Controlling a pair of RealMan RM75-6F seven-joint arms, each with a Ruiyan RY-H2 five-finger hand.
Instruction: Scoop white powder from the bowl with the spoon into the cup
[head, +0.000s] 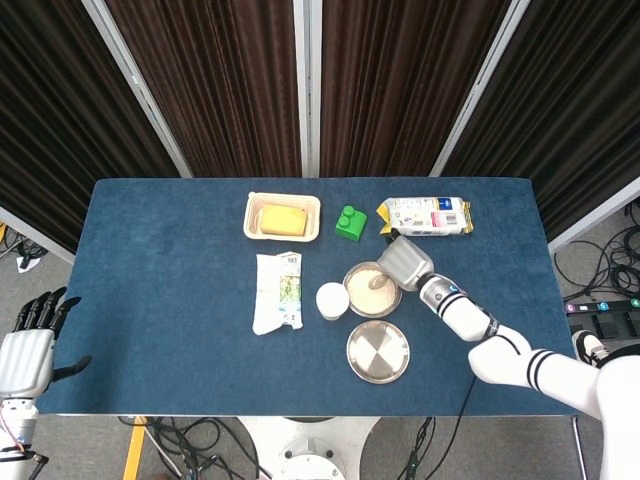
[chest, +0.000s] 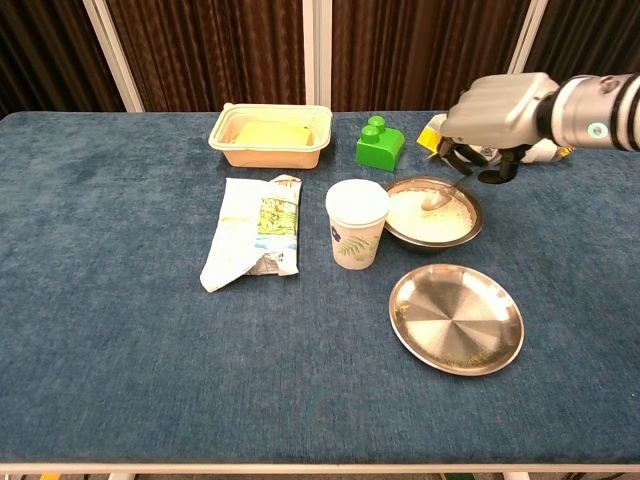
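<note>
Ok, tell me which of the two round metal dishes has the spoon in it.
The bowl of white powder, right of the paper cup; the right hand dips the spoon into it. The flat metal plate nearer the camera holds nothing.

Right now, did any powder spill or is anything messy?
No spill shows. The powder sits inside the bowl, with the spoon dipped in it, held by the right robot hand. The cup stands upright.

The blue surface carries a tray, green block and packet at the back. Nearer lie a wrapper, cup, bowl and metal plate.
</note>
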